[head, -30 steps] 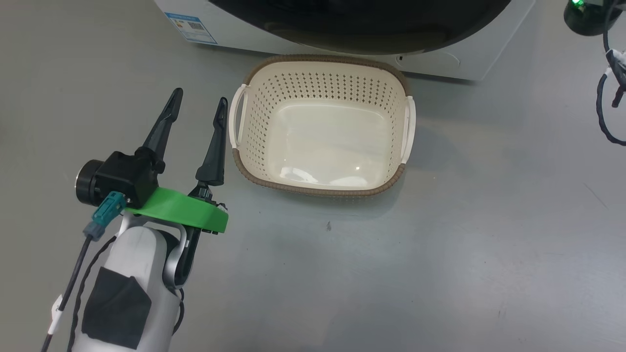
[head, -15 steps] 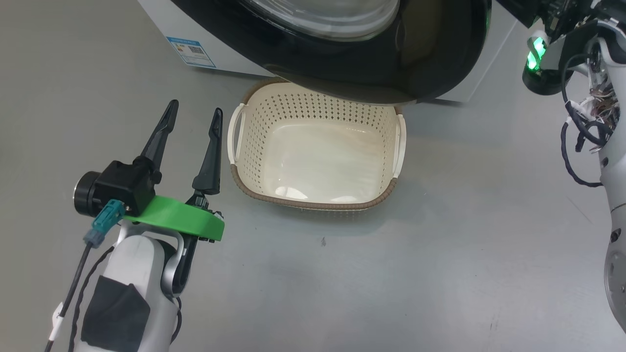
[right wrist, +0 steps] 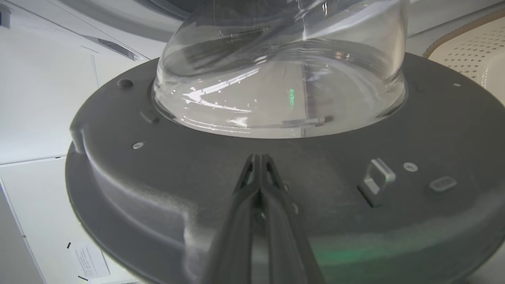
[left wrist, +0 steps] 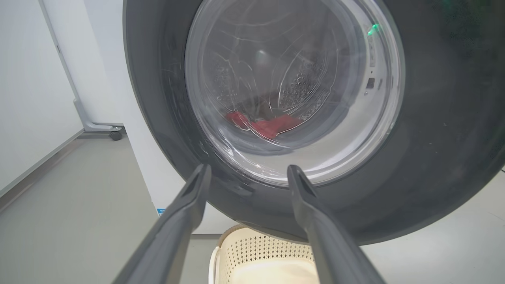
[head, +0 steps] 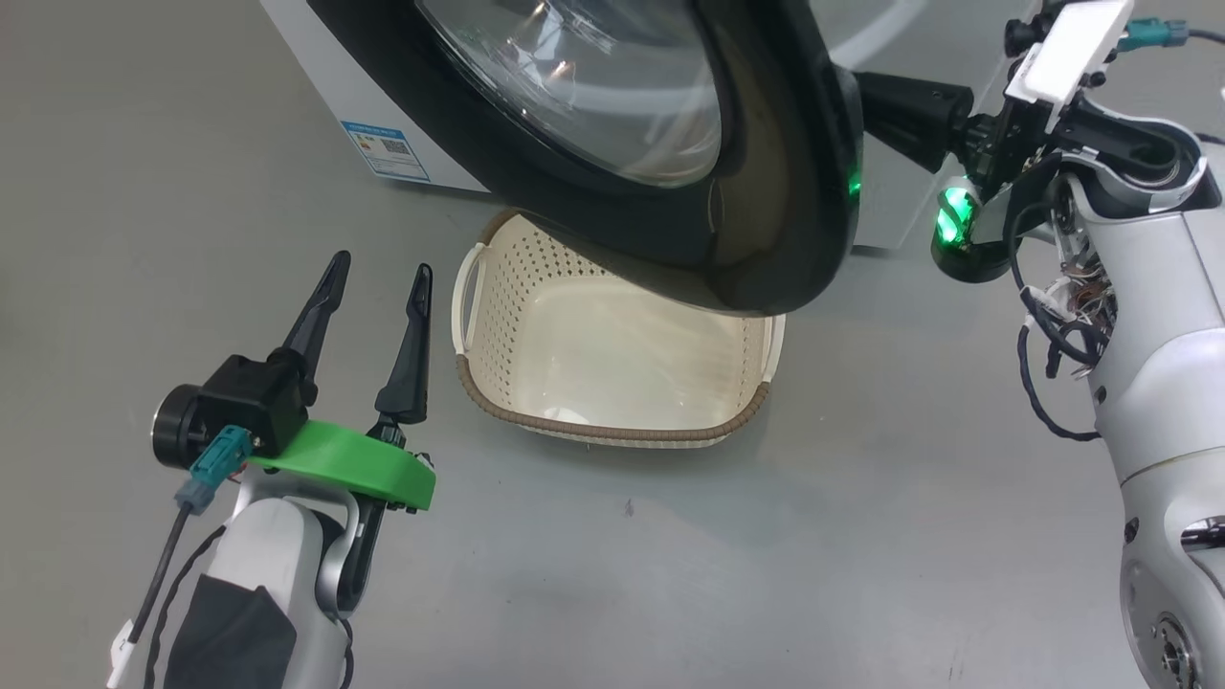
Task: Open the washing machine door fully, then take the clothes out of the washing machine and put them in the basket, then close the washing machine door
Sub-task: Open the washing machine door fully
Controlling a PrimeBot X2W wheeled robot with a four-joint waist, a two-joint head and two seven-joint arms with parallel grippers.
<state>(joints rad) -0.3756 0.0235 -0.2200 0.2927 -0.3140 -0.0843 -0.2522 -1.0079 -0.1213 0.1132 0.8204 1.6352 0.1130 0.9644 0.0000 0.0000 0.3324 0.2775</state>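
Observation:
The washing machine door (head: pixel 766 191), black-rimmed with a clear glass bowl (head: pixel 593 86), stands partly swung out from the white washing machine (head: pixel 316 77) and overhangs the back of the cream basket (head: pixel 612 426). My right gripper (head: pixel 900 100) reaches behind the door's free edge. In the right wrist view it (right wrist: pixel 258 157) is shut, tips against the door's grey inner face (right wrist: pixel 158 189) below the bowl. My left gripper (head: pixel 379 268) hangs open and empty, left of the basket. Through the glass, red clothes (left wrist: pixel 268 125) lie in the drum.
A door latch (right wrist: pixel 376 181) juts from the inner face, right of my right fingertips. Grey floor spreads in front of the basket. A white wall and a wheeled stand foot (left wrist: pixel 114 135) lie left of the machine.
The door has swung farther out over the basket, hiding its back right part. My right arm has come into the head view, which has itself shifted. The left gripper has barely moved.

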